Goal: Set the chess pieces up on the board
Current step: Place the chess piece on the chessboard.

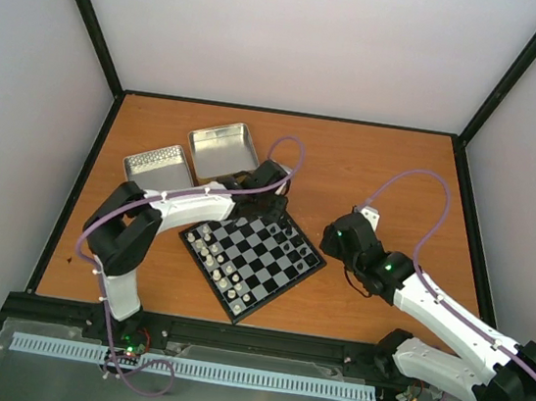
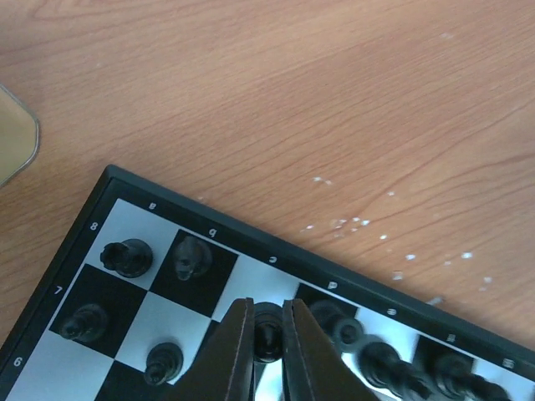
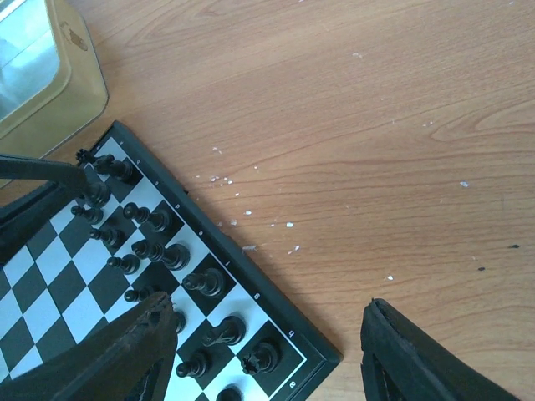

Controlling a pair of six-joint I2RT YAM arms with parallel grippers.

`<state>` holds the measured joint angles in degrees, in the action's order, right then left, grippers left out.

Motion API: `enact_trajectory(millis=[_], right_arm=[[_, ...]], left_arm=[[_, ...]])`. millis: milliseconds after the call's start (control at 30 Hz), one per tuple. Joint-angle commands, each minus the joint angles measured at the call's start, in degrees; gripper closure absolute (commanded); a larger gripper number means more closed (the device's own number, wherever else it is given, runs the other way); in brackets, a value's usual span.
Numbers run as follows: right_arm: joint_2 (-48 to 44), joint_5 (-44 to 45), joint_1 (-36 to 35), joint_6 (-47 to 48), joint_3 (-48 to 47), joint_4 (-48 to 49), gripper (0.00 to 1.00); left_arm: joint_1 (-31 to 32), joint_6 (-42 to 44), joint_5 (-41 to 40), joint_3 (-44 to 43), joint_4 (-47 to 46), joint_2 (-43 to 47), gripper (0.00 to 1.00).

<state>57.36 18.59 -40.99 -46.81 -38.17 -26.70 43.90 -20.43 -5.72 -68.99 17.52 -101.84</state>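
Tabletop [image 3: 359, 125] of grained orange-brown wood is spreading under my partly open right gripper [image 3: 267, 334], black-rimmed checkered board [image 1: 270, 260] just left. My left gripper [image 2: 267, 344] is pinching a small rounded black chess piece [image 2: 267, 324] above the board. White walls [image 1: 299, 37] are enclosing everything.

Left claw [image 2: 267, 306] narrowly closed, right claw [image 3: 267, 311] partly open.
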Motion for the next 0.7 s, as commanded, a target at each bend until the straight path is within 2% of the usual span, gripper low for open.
enact_trajectory(millis=[0,400,667], right_arm=[[0.15,0.02,0.39,-1.67,0.18,0.19,0.39],[2.09,-1.12,0.38,-1.27,-0.32,0.4,0.39],[2.15,-1.02,0.34,-1.16,-0.31,0.03,0.39]], left_arm=[[0.4,2.59,-4.93,-2.25,-1.35,-3.1,0.99],[0.4,3.11,-0.14,-1.19,-4.95,-5.94,0.99],[0.3,2.58,0.18,-0.18,-7.38,-7.32,0.96]])
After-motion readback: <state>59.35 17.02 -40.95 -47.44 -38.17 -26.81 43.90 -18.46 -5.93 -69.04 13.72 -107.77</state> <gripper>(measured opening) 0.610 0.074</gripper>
